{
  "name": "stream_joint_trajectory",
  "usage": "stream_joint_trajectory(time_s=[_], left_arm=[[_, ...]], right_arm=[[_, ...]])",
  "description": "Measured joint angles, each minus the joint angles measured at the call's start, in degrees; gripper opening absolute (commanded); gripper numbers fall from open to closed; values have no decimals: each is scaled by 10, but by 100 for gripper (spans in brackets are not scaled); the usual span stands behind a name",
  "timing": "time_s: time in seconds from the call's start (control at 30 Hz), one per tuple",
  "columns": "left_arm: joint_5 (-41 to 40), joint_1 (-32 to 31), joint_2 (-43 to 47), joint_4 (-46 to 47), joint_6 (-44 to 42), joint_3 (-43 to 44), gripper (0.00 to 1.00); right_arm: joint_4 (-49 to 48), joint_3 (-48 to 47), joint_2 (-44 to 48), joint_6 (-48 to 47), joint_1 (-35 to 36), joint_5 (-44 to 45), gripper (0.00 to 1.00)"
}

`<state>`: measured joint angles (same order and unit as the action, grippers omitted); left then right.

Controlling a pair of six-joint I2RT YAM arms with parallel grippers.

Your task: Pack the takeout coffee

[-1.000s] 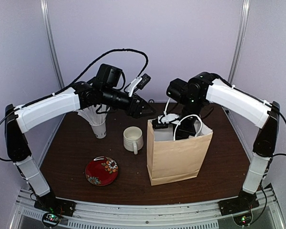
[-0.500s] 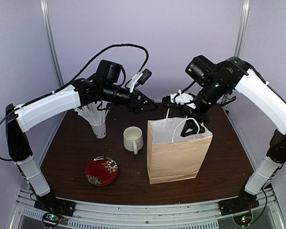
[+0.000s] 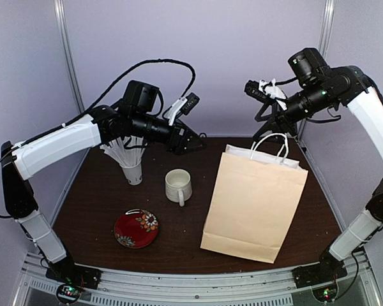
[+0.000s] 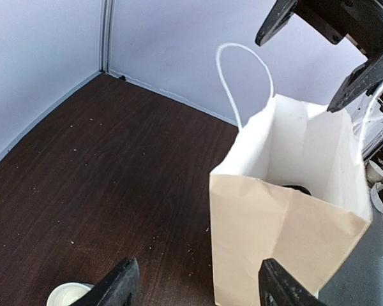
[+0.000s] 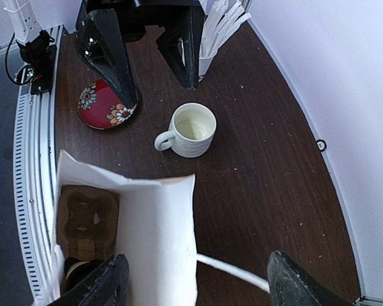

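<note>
The brown paper bag point(image 3: 255, 204) stands right of centre, leaning. Its mouth shows in the left wrist view point(image 4: 287, 210) and the right wrist view point(image 5: 156, 242). Of the takeout coffee only a dark round edge point(image 4: 298, 189) shows deep inside, next to a cardboard cup carrier point(image 5: 86, 217); the cup itself is hidden. My right gripper point(image 3: 271, 124) hovers over the bag's top, jaws wide, and one white handle cord point(image 5: 233, 271) runs between them towards a finger point(image 5: 287, 280). My left gripper point(image 3: 195, 143) is open and empty left of the bag, also seen from its wrist point(image 4: 198, 284).
A white ceramic mug point(image 3: 178, 186) sits left of the bag. A paper cup of white straws point(image 3: 131, 162) stands behind it under the left arm. A red flowered plate point(image 3: 136, 228) lies near the front left. Walls close off the back and both sides.
My right gripper rose out of the bag's mouth and swung up and right. The bag moved right, leans and looks larger. The left gripper hardly moved.
</note>
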<state>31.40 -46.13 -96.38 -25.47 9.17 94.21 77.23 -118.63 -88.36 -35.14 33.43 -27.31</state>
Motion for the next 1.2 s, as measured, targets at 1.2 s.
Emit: stream_joint_trajectory(time_s=[1.2], left_arm=[[-69,-1,60,6,-12,-81,68]], right_arm=[[79,204,92,62,-48,-150,60]])
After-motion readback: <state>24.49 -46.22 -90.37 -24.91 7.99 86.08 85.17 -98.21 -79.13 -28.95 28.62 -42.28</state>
